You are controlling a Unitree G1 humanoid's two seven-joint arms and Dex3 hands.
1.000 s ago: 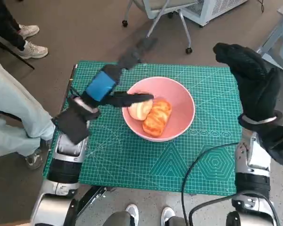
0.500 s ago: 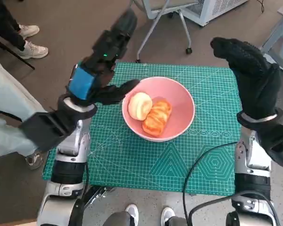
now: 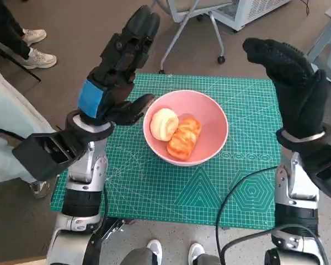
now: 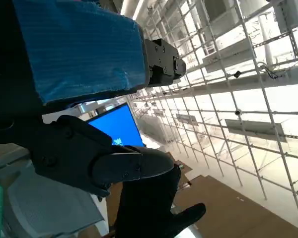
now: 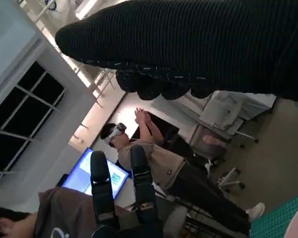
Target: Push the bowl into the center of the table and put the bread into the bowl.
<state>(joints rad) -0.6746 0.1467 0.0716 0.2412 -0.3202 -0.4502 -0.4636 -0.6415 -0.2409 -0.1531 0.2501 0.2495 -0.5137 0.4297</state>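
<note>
**A:** Head view first. The pink bowl sits close to the middle of the counter, on the green cutting mat, and both pieces of bread are inside it: a pale round bun touching a glazed orange loaf. I'd call both steps done, with only the retreat of the arms left.

**B:** And the hands?

**A:** The left hand is raised beside the bowl's rim, its fingers stretched out over the far edge of the counter, its thumb pointing at the bowl, holding nothing. The right hand is up over the other far corner, glove curled, fingers together and empty.

**B:** What's changed over the last second?

**A:** The left hand was down at the bun, fingers right at it. Now it has lifted away and swung upright. The bun, loaf and bowl haven't budged. The right hand has barely drifted.

**B:** Left wrist view?

**A:** It's pointing up at the room: the blue-taped back, black fingers spread on nothing, a blue screen and ceiling grid behind. No bowl here.

**B:** Right wrist?

**A:** The glove is a dark band, with its fingers showing as knuckled tips and nothing in them. Below is a person wearing a headset, palms pressed together, and a sliver of green mat at the corner.
</note>
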